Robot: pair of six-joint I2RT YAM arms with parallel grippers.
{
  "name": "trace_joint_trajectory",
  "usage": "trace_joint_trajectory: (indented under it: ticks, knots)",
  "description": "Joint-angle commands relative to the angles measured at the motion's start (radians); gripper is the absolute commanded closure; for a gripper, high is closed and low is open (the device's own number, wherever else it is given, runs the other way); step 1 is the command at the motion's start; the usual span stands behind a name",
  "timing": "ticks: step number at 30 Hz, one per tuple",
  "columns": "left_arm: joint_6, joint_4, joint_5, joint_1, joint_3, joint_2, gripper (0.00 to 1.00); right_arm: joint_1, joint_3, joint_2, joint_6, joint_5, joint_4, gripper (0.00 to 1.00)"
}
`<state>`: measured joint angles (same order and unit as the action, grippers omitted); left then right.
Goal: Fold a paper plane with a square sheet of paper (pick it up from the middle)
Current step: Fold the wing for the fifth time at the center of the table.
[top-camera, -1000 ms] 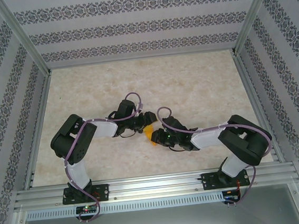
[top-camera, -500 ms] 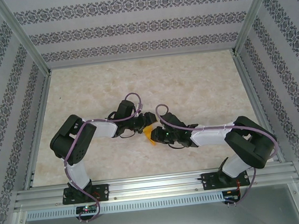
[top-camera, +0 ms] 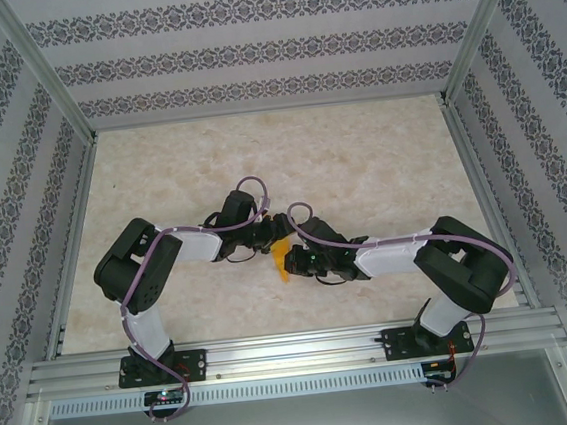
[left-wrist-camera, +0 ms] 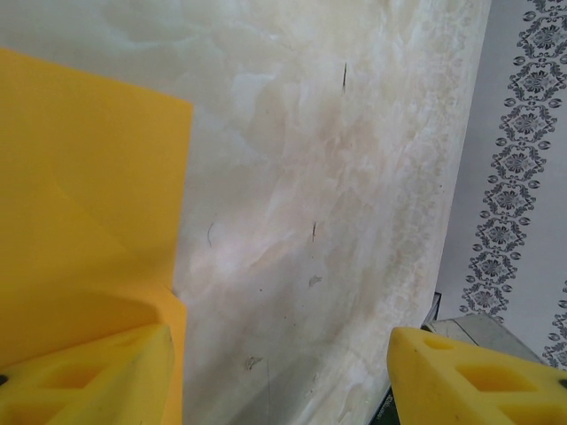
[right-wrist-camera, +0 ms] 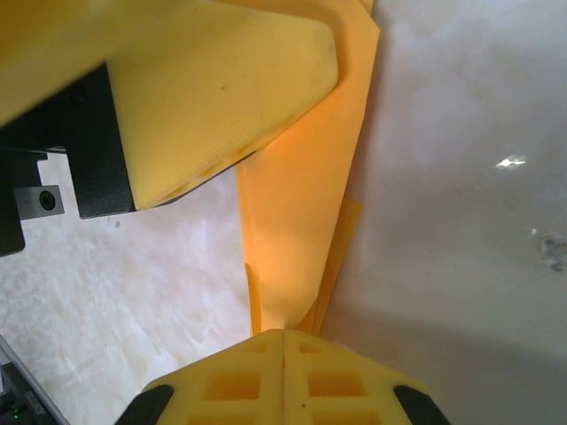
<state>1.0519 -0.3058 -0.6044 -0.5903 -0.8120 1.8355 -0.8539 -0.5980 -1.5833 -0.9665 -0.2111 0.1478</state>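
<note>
The square sheet of paper, orange-yellow, is folded into a narrow layered paper plane shape [right-wrist-camera: 301, 212]. It sits between the two grippers near the table's middle [top-camera: 282, 259]. My right gripper [right-wrist-camera: 283, 336] is shut on its narrow end, and the folded layers fan out ahead of the closed fingers. My left gripper [left-wrist-camera: 283, 376] stands open. One of its fingers [left-wrist-camera: 89, 376] lies against the flat paper [left-wrist-camera: 80, 195], and the other finger [left-wrist-camera: 474, 376] is apart over bare table. That left finger [right-wrist-camera: 221, 80] rests on the paper's far end in the right wrist view.
A pale marbled table top [top-camera: 359, 165] lies inside patterned walls [top-camera: 248, 50]. An aluminium rail [top-camera: 297, 352] runs along the near edge by the arm bases. Both arms [top-camera: 388, 255] meet close together at the centre.
My right gripper has closed onto the paper's narrow end and shifted slightly left. The left arm has stayed put with its jaws open.
</note>
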Motion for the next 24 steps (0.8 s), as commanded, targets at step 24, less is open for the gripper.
trace_joint_trajectory:
  ticks: [24]
  knots:
    - [0.026, 0.008, 0.028, -0.004, 0.041, -0.018, 0.34, -0.015, 0.002, -0.044, -0.086, 0.043, 0.145, 0.82]
